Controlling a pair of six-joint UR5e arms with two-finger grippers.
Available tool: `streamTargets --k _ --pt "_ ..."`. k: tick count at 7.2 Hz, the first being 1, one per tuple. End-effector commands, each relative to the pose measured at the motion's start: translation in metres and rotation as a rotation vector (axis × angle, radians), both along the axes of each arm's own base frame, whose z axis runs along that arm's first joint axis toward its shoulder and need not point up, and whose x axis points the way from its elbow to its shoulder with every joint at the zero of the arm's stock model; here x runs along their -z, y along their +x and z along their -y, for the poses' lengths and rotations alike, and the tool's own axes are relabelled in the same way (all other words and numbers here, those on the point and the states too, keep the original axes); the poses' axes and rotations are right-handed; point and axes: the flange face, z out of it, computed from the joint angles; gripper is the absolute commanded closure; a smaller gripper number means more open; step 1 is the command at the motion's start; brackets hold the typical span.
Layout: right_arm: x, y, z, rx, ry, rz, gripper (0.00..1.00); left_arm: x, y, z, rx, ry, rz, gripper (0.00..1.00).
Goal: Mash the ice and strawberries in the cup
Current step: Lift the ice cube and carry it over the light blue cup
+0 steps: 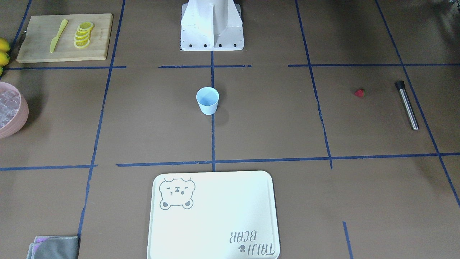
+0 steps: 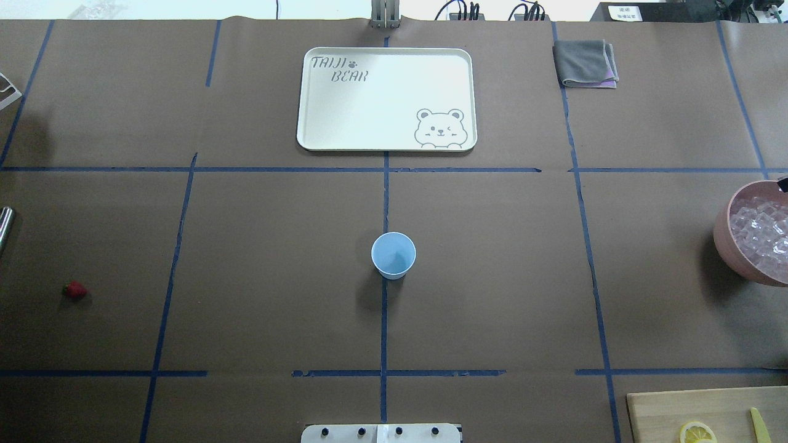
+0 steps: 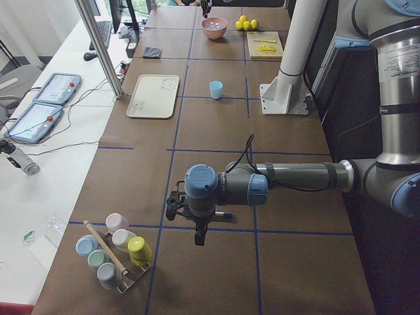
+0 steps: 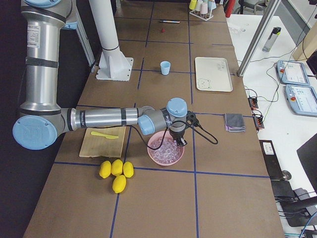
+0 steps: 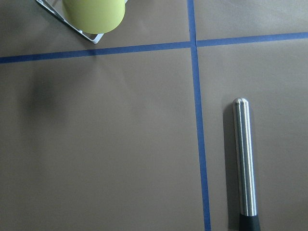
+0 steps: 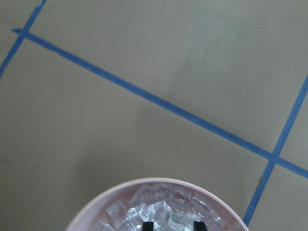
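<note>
The brown table [image 1: 273, 136] has blue tape lines. A white tray [image 1: 215, 219] with a bear on it lies on the side far from the robot. A wooden board [image 1: 39, 36] holds lemon slices [image 1: 83, 35]. The pink bowl [image 2: 726, 240] sits at the robot's right end. The right gripper [image 6: 173, 225] hangs over the bowl with its two tips apart. The left gripper [image 3: 199, 237] hangs over the left end. I cannot tell if it is apart or together. A metal stick [image 1: 407, 105] lies there. The blue cup [image 1: 207, 101] stands upright in the middle. The red strawberry [image 1: 359, 93] lies well to the left of the cup, near the stick. Small ice [image 2: 760, 231] cubes fill the bowl.
</note>
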Motion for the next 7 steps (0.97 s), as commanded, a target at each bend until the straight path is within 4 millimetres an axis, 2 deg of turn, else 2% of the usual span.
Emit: streamTargets --k 1,2,4,5,7 --pt "0.043 -0.021 0.006 -0.113 -0.092 0.058 0.99 0.001 0.0 0.0 -0.001 0.002 0.0 0.0" --pt "0.069 -0.044 0.015 -0.136 -0.121 0.088 0.99 0.0 0.0 0.0 -0.001 0.002 0.001 0.0" --pt "0.129 -0.109 0.028 -0.104 -0.142 0.127 1.0 0.0 0.0 0.0 -0.001 0.0 0.0 0.0" --pt "0.17 -0.134 0.032 -0.094 -0.158 0.135 1.0 0.0 0.0 0.0 -0.001 -0.001 0.0 0.0" --pt "0.239 -0.182 0.025 -0.077 -0.173 0.165 1.0 0.0 0.0 0.0 -0.001 -0.001 0.0 0.0"
